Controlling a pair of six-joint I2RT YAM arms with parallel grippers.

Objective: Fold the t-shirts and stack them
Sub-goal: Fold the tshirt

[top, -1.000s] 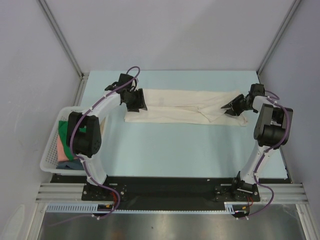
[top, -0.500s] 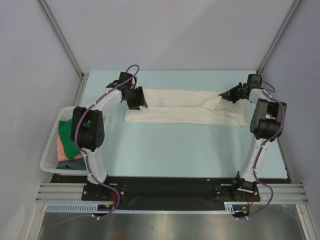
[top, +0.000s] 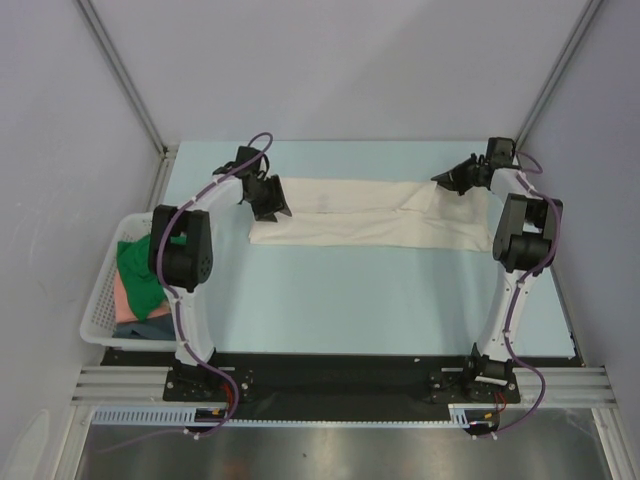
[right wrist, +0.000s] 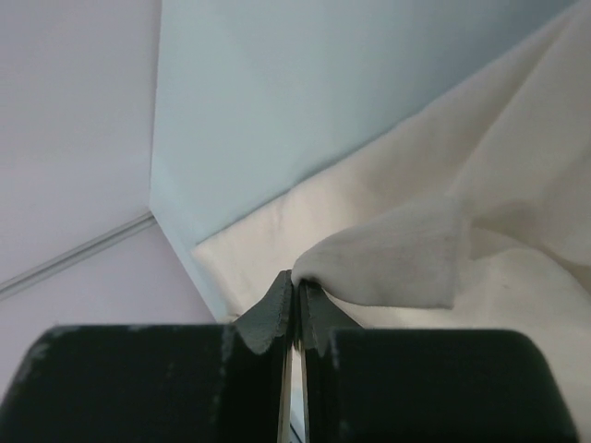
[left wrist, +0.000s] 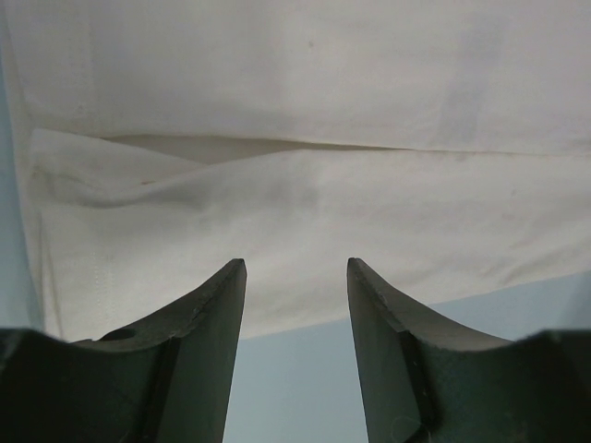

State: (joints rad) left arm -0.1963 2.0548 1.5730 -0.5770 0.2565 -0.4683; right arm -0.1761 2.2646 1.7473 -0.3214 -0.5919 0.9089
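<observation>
The cream t-shirt lies folded into a long strip across the far part of the table. My left gripper is open at the strip's left end, its fingers over the shirt's edge with nothing between them. My right gripper is shut on a fold of the cream shirt at the strip's far right and holds it lifted, the fingertips pinching the cloth. A green shirt, a pink one and a dark blue one lie in the basket.
A white lattice basket stands at the table's left edge beside the left arm. Grey walls and metal frame posts close in the back and sides. The light blue table top lies in front of the shirt.
My right gripper has moved from the shirt's near right part toward the far right edge, dragging the pinched fold with it. The left gripper has hardly shifted.
</observation>
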